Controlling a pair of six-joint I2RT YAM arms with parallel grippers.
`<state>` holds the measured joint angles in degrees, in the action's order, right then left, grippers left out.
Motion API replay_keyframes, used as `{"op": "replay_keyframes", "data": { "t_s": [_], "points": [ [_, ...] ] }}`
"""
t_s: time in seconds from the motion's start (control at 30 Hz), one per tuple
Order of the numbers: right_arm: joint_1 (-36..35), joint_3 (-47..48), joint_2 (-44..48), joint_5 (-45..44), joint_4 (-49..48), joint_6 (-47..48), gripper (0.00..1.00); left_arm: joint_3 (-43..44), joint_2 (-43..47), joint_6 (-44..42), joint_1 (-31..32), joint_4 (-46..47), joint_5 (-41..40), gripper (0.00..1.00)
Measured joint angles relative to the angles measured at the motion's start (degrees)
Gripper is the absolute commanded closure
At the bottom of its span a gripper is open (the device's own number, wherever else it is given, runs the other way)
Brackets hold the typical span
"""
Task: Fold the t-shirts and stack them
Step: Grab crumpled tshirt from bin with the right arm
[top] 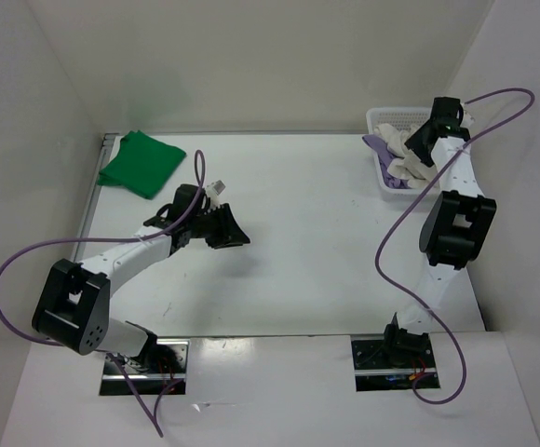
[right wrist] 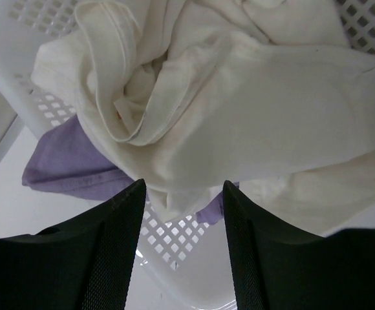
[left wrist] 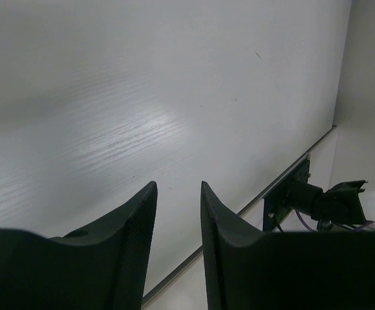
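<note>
The green t-shirt [top: 141,163] lies folded at the far left of the table. The white t-shirt [top: 404,164] and the lavender t-shirt [top: 376,143] lie crumpled in the white lattice basket [top: 387,117] at the far right. In the right wrist view the white t-shirt [right wrist: 252,110] fills the basket [right wrist: 168,236] and the lavender t-shirt [right wrist: 71,161] hangs over its rim. My right gripper [right wrist: 183,190] is open just above the white shirt, holding nothing; it also shows in the top view [top: 417,151]. My left gripper [top: 228,225] is open and empty above the bare table middle-left; its jaws [left wrist: 178,190] stand slightly apart.
White walls close the table at the back and both sides. A metal rail [top: 90,200] runs along the left edge. The right arm's base mount [left wrist: 317,201] shows in the left wrist view. Purple cables [top: 19,256] loop beside both arms.
</note>
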<state>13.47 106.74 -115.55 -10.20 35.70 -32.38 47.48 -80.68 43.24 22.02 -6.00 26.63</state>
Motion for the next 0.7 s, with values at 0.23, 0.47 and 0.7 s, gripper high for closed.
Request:
{"op": "replay_keyframes", "data": {
  "t_s": [0.23, 0.47, 0.7],
  "points": [
    [-0.35, -1.11, 0.0, 3.98, -0.13, 2.54, 0.41, -0.02, -0.11, 0.02, 0.0, 0.02, 0.17, 0.59],
    [-1.14, -1.01, -0.61, 5.46, -0.2, 4.92, 0.47, -0.02, -0.42, 0.33, 0.0, 0.13, 0.04, 0.59],
    [-1.22, -0.68, -3.45, 6.16, -0.5, 5.7, 0.81, -0.02, -1.07, 0.61, 0.0, 0.46, -0.76, 0.59]
  ]
}}
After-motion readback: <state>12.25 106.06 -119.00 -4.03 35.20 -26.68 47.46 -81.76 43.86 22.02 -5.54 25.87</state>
